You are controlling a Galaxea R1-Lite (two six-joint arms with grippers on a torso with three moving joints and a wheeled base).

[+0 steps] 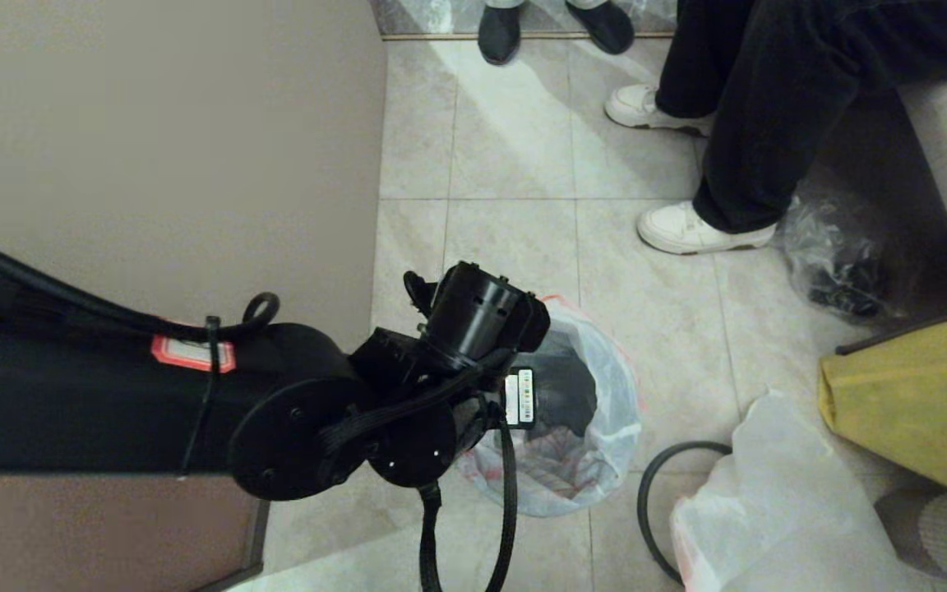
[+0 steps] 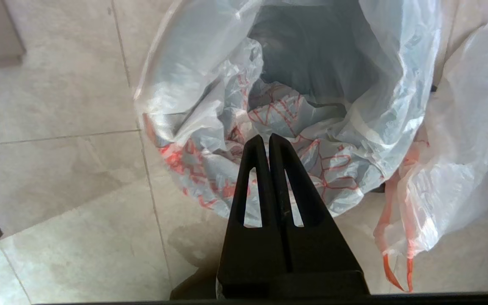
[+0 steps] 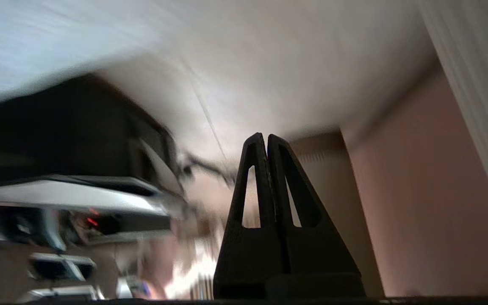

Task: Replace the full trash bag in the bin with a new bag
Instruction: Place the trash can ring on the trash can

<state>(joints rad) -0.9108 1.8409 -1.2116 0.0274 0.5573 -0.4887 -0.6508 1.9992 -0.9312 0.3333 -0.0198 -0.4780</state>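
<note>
The bin (image 1: 565,385) stands on the tiled floor, its black inside showing (image 2: 311,55). The new bag (image 1: 609,440) lines it, its white film with red print draped over the rim and crumpled inside (image 2: 210,97). My left gripper (image 2: 267,138) hangs just above the bag's near edge, shut with nothing between its fingers; in the head view its wrist hides the fingers. The full trash bag (image 1: 778,510) lies on the floor right of the bin, its orange drawstring (image 2: 392,262) trailing. My right gripper (image 3: 266,136) is shut and empty, away from the bin.
A dark ring (image 1: 644,485) lies on the floor between bin and full bag, partly under the bag. A beige cabinet wall (image 1: 161,148) stands at left. A yellow bag (image 1: 917,395), a clear bag with dark lumps (image 1: 835,263) and a person's legs (image 1: 736,123) crowd the right.
</note>
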